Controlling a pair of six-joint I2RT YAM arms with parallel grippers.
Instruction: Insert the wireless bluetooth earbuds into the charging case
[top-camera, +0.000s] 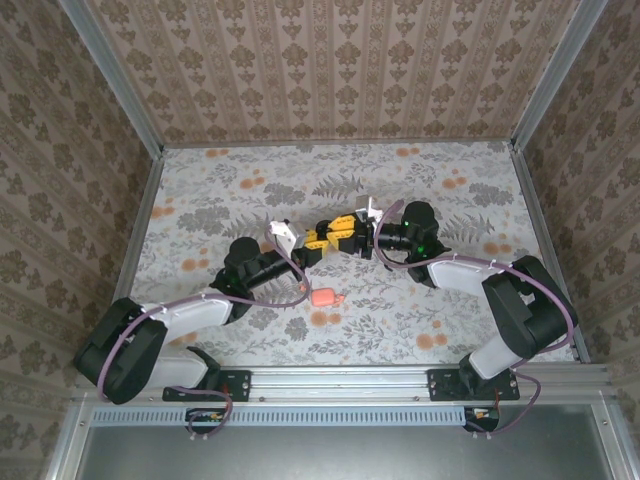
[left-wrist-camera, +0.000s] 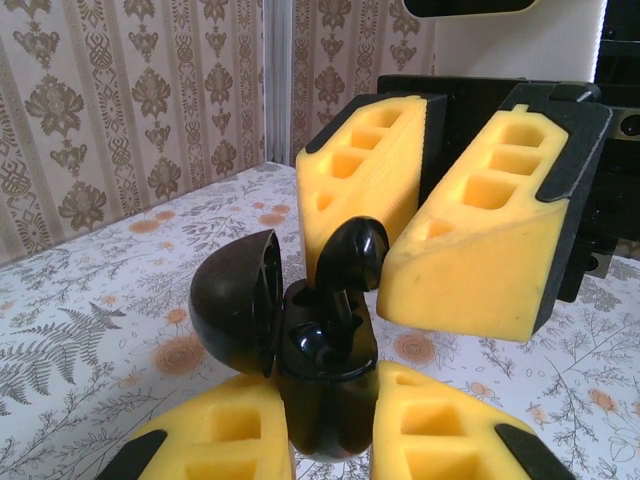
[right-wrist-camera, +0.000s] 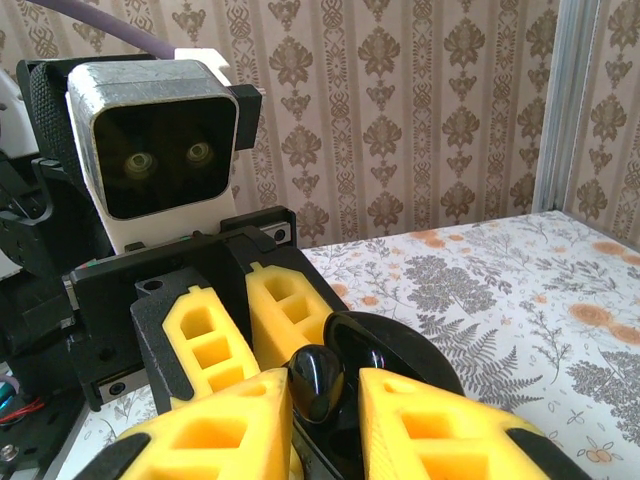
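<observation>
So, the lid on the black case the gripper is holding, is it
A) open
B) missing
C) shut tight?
A: the lid of the black case is swung open to one side, and an earbud pokes up out of the inside.

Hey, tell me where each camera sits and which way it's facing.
Top external: above and behind, looking down on the table; shows left claw, right claw.
Left wrist: faces the right claw over its own left claw.
Right wrist: faces the left arm's camera over its own claw.
Shared: both wrist views show the black case and earbud.
</observation>
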